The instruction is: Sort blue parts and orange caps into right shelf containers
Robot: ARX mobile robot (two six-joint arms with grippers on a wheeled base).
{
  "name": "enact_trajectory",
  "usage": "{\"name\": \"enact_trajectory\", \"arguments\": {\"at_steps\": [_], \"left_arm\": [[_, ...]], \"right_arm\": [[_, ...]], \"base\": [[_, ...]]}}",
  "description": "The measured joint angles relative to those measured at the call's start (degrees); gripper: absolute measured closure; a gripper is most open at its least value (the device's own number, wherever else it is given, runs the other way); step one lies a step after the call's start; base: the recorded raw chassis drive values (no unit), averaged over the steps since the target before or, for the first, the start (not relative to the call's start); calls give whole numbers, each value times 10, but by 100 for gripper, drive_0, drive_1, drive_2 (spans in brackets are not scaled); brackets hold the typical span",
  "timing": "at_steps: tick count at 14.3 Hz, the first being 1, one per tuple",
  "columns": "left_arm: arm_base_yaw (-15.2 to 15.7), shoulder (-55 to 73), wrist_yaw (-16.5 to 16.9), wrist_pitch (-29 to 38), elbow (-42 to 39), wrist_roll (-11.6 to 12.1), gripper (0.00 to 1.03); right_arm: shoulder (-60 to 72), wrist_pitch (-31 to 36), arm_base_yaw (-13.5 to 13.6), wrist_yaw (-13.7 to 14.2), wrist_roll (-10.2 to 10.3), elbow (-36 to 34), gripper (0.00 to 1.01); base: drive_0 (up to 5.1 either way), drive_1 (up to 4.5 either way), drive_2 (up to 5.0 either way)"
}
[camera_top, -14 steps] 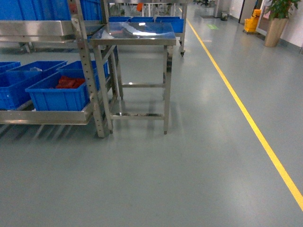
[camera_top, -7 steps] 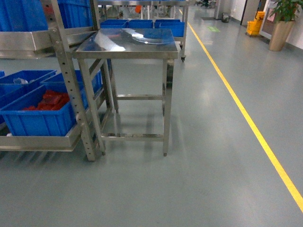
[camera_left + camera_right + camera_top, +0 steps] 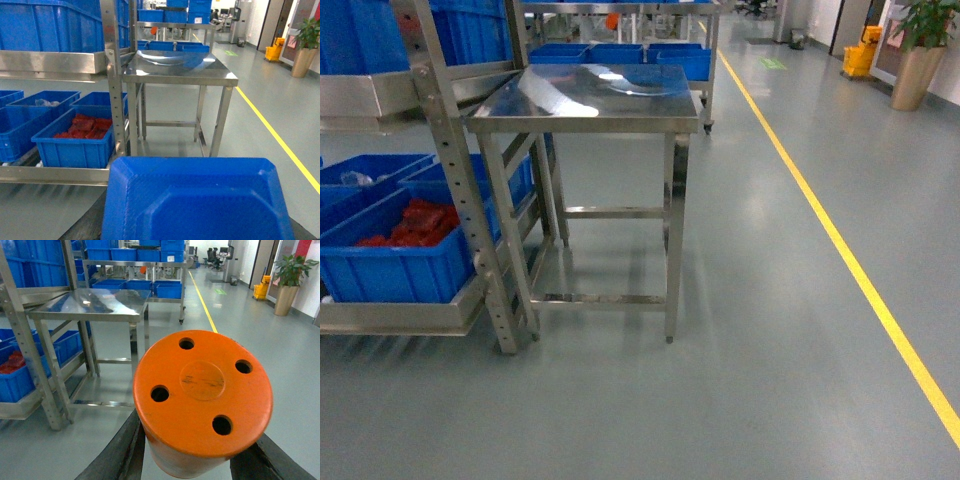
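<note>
while pinching the orange cap (image 3: 202, 402) end-on in the right end effector (image 3: 200, 460) and the blue part (image 3: 197, 200) in the left end effector, facing crates (image 3: 395, 265) lying ahead-left on the shelf (image 3: 405, 318), nearer the left arm.

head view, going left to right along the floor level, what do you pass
blue crate with red parts → perforated shelf post → steel table → yellow floor line → potted plant

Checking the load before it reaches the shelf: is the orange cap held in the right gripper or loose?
Held. In the right wrist view the orange cap sits wedged between the gripper's two dark fingers.
</note>
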Motion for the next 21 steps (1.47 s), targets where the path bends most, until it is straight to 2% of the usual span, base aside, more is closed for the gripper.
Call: {"name": "enact_trajectory", "arguments": {"at_steps": [21], "left_arm": [[0,0,1,1,0,0,60]], "right_arm": [[0,0,0,1,0,0,60]], "base": [[5,438,-429]]}}
